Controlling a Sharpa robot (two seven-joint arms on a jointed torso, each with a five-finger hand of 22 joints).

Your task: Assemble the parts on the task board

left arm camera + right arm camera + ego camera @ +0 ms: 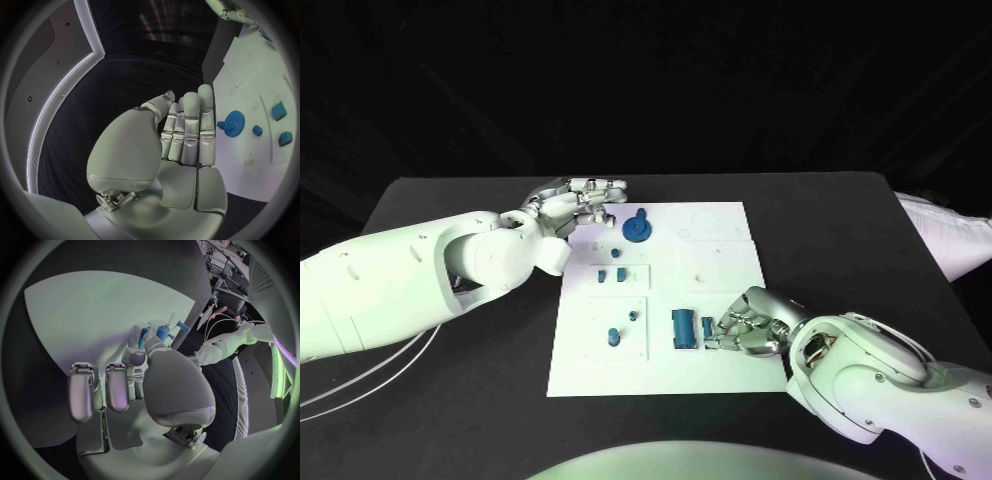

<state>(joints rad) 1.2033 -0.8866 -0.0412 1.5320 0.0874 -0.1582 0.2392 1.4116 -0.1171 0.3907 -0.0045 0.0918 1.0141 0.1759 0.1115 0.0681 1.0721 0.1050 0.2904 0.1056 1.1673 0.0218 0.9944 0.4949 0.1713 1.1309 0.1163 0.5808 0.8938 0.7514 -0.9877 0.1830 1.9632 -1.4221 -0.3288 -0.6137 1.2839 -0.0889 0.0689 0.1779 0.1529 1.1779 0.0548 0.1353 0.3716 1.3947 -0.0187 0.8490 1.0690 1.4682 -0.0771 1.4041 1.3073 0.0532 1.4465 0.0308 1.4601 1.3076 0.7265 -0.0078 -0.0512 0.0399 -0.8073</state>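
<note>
The white task board (672, 375) lies mid-table. A blue gear (638, 228) (234, 121) sits near its far edge, just beside my left hand (581, 202) (187, 132), which hovers at the board's far left corner with straight fingers and holds nothing. Two small blue pieces (609, 274) stand in the middle left square. A peg (633, 315) and an oval piece (615, 338) sit in the near left square. A blue block (682, 328) lies near the middle. My right hand (753, 326) (147, 375) hovers beside a small blue piece (708, 327) (142, 336) right of the block.
The black table (848, 230) surrounds the board, with bare surface to the far right and near left. White cables (358, 385) trail off under my left arm. A pale object (949, 235) lies at the table's right edge.
</note>
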